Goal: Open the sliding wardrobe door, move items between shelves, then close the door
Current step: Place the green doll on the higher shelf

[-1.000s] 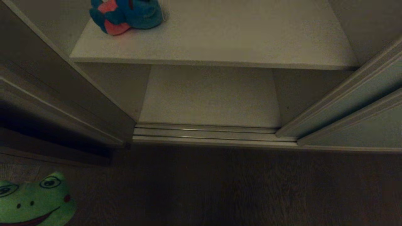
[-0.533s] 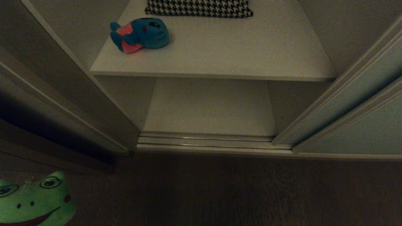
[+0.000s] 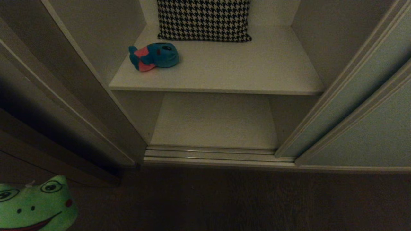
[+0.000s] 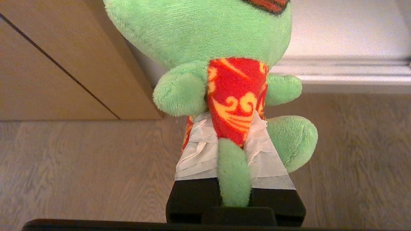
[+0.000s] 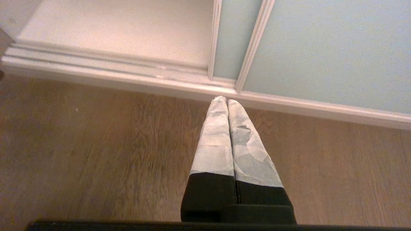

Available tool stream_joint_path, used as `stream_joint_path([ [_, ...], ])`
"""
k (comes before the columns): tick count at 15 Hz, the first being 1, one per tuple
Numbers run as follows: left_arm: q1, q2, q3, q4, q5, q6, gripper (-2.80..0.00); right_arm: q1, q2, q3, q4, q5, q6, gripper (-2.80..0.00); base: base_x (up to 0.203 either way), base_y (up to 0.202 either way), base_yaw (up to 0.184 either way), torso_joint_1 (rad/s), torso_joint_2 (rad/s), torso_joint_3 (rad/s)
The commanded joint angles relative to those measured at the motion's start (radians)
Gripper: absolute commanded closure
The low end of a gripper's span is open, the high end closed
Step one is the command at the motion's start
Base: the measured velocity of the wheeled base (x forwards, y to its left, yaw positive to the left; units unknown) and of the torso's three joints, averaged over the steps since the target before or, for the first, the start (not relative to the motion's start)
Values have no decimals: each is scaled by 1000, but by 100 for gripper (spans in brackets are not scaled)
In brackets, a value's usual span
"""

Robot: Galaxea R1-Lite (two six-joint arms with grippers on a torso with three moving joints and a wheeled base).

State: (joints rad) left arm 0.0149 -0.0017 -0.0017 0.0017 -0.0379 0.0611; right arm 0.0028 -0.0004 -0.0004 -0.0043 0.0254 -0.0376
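The wardrobe stands open, and its pale grey-green sliding door [image 3: 379, 134] is pushed to the right beside its twin [image 3: 350, 83]. A blue creature with a pink top [image 3: 154, 56] lies on the left of the white upper shelf [image 3: 231, 80]. The bottom shelf [image 3: 215, 122] below it is bare. My left gripper [image 4: 229, 123] is shut on the green frog [image 4: 205, 35] at its red flowered shirt, one leg hanging between the taped fingers [image 4: 196, 154]. The frog's grinning head [image 3: 32, 205] shows low at the head view's left. My right gripper [image 5: 224, 100] hangs shut and empty over the floor by the door [image 5: 321, 48].
A black-and-white houndstooth pillow [image 3: 204, 19] leans at the back of the upper shelf. The metal door track [image 3: 212, 154] runs along the wardrobe's threshold, with dark wooden floor [image 3: 240, 199] in front. A brown cabinet [image 4: 48, 64] stands left of the wardrobe.
The whole head view has shifted downward as the camera rose or tilted up. The houndstooth pillow came into sight. The frog stays at the same spot in the picture; neither arm moved.
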Motion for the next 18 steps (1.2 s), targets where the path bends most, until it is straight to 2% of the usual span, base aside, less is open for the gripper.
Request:
stream_joint_path([
  [1,0,3,0,-2,0,-1,0,0,-3,0,0,1,-1,0,0,0,0,1,2,201],
  [5,0,3,0,1,0,14,0,0,-3,0,0,1,-1,0,0,0,0,2,3,93],
  [10,0,3,-1,3,1,79,0,0,-3,0,0,1,-1,0,0,0,0,0,0,0],
  [18,1,2,-17,4,1,66,0,0,-3,0,0,1,-1,0,0,0,0,0,0,0],
])
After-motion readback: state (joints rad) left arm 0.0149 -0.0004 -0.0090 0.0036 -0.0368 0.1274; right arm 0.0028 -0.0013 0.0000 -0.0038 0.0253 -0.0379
